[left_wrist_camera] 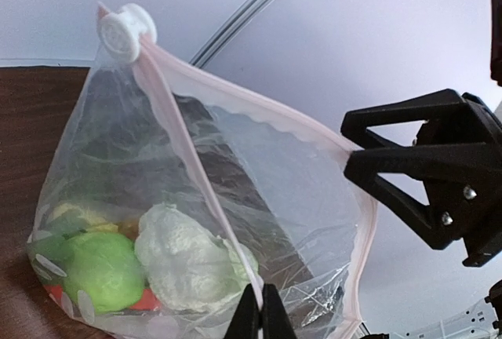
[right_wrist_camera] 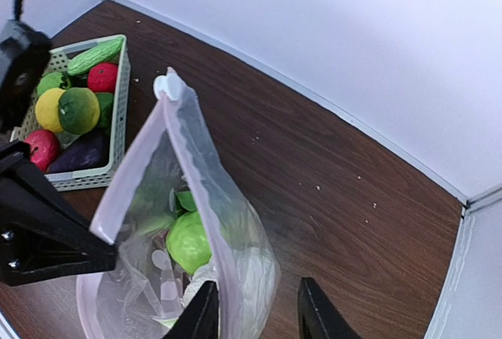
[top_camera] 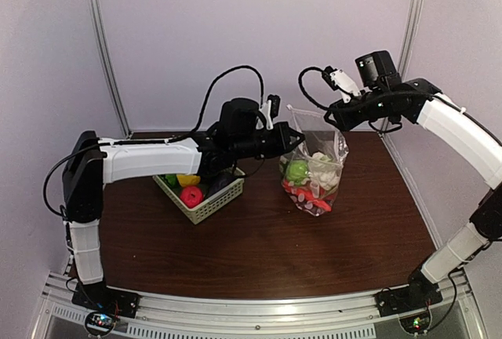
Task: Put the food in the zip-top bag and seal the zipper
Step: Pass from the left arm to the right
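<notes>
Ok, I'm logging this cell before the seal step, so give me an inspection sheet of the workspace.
Surface: brown table, a few pale specks.
Job's things: zip-top bag held upright, food inside; zipper open, slider at one end; more food in the basket.
Clutter: nothing seen.
Grippers: left gripper shut on the bag's rim; right gripper at the zipper, grip unclear.
Cables: black loops over both arms.
Surroundings: pale walls, metal rail in front.
</notes>
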{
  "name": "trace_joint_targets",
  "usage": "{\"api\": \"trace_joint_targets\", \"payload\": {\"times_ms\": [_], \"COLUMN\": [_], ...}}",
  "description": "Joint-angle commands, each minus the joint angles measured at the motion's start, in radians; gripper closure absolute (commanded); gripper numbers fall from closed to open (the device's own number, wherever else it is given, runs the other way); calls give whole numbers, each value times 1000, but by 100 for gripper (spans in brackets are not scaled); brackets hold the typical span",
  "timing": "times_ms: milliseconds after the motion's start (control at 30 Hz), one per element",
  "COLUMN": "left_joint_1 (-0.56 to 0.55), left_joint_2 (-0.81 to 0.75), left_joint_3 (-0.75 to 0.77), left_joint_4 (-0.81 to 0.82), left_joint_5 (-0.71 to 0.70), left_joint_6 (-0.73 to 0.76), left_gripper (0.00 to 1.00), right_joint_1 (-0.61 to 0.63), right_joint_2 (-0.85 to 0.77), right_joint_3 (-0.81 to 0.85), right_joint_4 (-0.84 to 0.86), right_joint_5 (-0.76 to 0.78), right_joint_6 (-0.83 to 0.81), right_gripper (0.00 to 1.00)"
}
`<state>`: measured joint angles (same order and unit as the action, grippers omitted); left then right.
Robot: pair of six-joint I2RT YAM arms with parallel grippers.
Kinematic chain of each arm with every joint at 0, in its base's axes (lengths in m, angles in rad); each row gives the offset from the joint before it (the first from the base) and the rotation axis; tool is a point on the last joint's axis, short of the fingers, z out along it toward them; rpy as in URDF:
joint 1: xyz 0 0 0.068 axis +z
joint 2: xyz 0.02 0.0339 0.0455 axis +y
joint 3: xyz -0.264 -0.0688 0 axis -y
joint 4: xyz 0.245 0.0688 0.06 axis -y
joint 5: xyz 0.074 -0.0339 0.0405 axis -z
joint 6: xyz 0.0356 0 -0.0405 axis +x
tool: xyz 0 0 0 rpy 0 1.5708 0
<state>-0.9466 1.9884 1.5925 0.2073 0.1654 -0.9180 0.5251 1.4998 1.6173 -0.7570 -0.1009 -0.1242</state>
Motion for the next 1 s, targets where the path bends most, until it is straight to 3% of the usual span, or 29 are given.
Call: {"api": "trace_joint_targets", "payload": {"times_ms": [0, 333, 500, 533, 567, 633, 700, 833, 967], "left_joint_1": [-16, -31, -34, -33, -31, -18, 4, 57, 140], "left_joint_2": [-74, -86, -85, -85, -85, -92, -119, -240, -317], "left_joint_3": [-9, -34, -38, -37, -29, 12, 25, -76, -159], "left_joint_4": [4, 27, 28, 21, 4, -83, -167, -275, -481], "left_joint_5": [-90, -128, -141, -141, -141, -148, -150, -246, -339], "left_joint_6": [32, 44, 57, 66, 78, 101, 141, 226, 242], "left_gripper": [100, 100, 100, 100, 93, 67, 50, 39, 30], "right_joint_1": [-7, -7, -7, -9, -14, -53, -118, -184, -185], "right_joint_2": [-19, -5, -16, -14, -13, 1, 33, 111, 106], "right_joint_3": [-23, -36, -31, -29, -25, 1, 49, 183, 196], "right_joint_4": [-52, -93, -89, -85, -80, -68, -71, -118, -98], "right_joint_5": [139, 37, 26, 29, 37, 53, 33, 14, 8], "right_joint_6": [18, 11, 14, 14, 15, 17, 20, -2, 2], "right_gripper": [68, 70, 100, 100, 100, 100, 100, 100, 100]}}
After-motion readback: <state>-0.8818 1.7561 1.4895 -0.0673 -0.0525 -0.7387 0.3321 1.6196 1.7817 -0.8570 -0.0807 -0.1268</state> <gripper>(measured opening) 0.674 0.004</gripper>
